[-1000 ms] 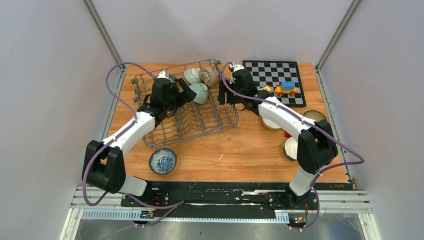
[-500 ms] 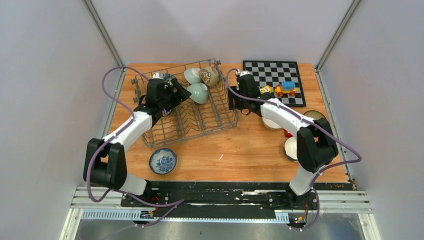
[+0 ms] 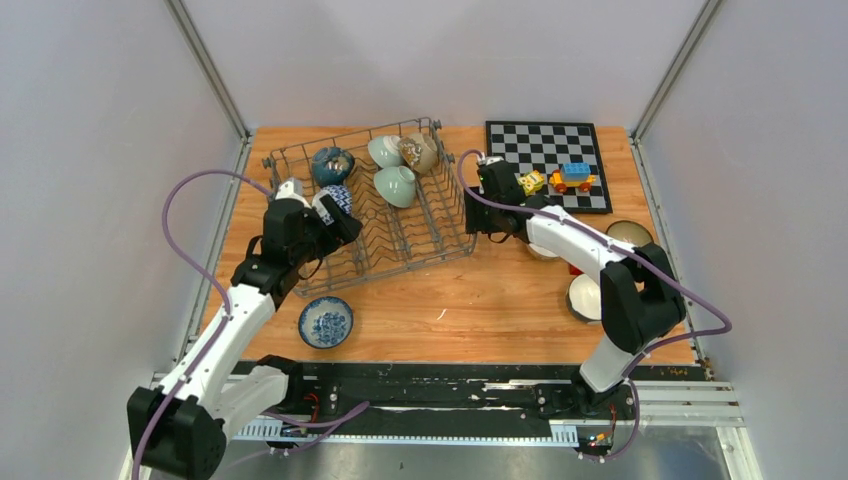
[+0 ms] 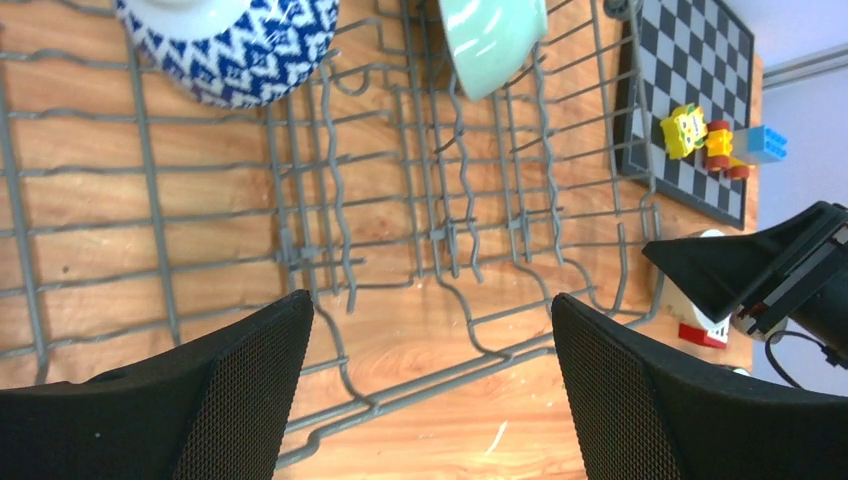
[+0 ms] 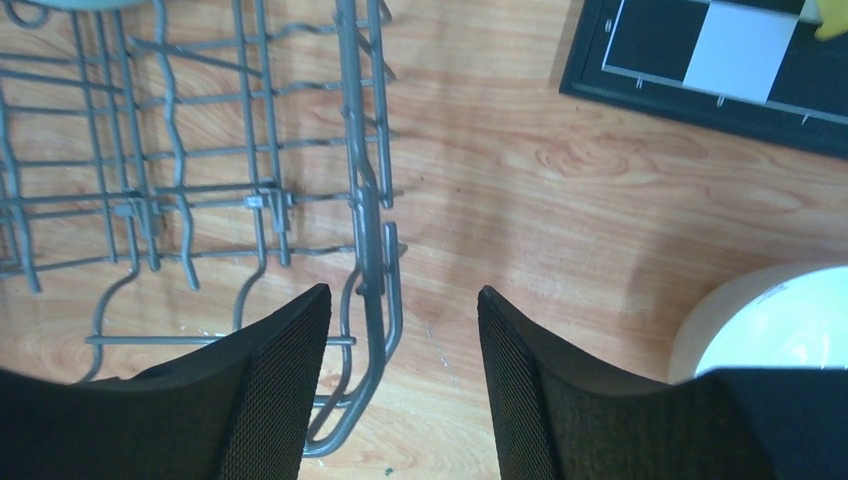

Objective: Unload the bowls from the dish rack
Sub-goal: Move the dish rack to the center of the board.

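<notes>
shows the dish rack (image 3: 410, 235) on the bench (image 3: 480, 300), left of centre, with five bowls standing among its prongs: a dark teal bowl (image 3: 331, 163), a blue-and-white chevron bowl (image 3: 338, 199) just in front of it, a pale green bowl (image 3: 397, 186), a second pale green bowl (image 3: 384, 150) and a beige-brown bowl (image 3: 420, 150) at the far side. places a blue-and-white flowered bowl (image 3: 326, 322) out of the rack, on the bench just before its near edge, and a cream white bowl (image 3: 583, 297) beside the right arm.

shows the left pincer (image 4: 430, 310) released, fingers wide apart and empty, hovering over bare prong rows with the chevron bowl just ahead and apart from it. shows the right pincer (image 5: 402, 295) parted as well, straddling the rim wire at the rack's near right corner without visibly pressing on it; grasping nothing.

step in hand, by judgement: leaving the chevron bowl in the rack with the left, bracing the rack with the right.

for good execution:
- clench the right pincer on the rim wire first, to stop any sliding of the rack.
- slip one left finger inside the bowl and one outside, then pinch the wall near the rim.
- lift the empty left pincer straight up along the prongs before swinging away, clear of the dark teal bowl.
</notes>
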`<action>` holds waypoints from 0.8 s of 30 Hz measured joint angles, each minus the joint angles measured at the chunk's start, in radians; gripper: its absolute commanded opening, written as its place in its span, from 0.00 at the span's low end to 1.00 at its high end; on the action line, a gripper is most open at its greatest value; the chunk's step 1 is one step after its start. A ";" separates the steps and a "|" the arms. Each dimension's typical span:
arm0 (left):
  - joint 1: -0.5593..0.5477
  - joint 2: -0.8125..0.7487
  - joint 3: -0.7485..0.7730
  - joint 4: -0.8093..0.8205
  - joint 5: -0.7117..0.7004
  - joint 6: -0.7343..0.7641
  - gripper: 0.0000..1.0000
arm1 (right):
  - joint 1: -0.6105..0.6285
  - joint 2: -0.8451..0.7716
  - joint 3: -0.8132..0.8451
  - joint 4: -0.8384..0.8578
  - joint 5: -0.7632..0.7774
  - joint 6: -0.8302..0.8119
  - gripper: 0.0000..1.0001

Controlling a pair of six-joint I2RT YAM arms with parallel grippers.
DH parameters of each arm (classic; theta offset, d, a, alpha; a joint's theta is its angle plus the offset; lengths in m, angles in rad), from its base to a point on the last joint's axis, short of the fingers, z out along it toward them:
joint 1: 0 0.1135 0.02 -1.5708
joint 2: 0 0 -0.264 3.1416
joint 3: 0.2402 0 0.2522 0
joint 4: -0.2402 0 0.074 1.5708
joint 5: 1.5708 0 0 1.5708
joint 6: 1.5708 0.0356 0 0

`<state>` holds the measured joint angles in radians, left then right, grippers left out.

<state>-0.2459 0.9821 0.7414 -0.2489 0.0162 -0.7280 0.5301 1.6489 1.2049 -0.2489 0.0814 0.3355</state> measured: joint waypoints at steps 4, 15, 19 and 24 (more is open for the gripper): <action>0.000 -0.072 -0.022 -0.057 -0.002 0.012 0.91 | 0.000 0.002 -0.033 -0.016 -0.003 0.009 0.50; 0.000 -0.089 -0.023 -0.076 0.020 0.022 0.91 | 0.027 -0.035 -0.115 0.039 -0.019 0.059 0.20; 0.000 -0.089 -0.024 -0.076 0.028 0.028 0.91 | 0.031 -0.079 -0.158 0.070 -0.017 0.100 0.13; 0.000 -0.089 -0.024 -0.076 0.030 0.042 0.91 | 0.031 -0.136 -0.218 0.081 -0.003 0.150 0.08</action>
<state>-0.2462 0.8936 0.7177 -0.3248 0.0460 -0.6865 0.5606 1.5131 0.9867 -0.1680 0.0780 0.4858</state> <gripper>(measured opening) 0.910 0.193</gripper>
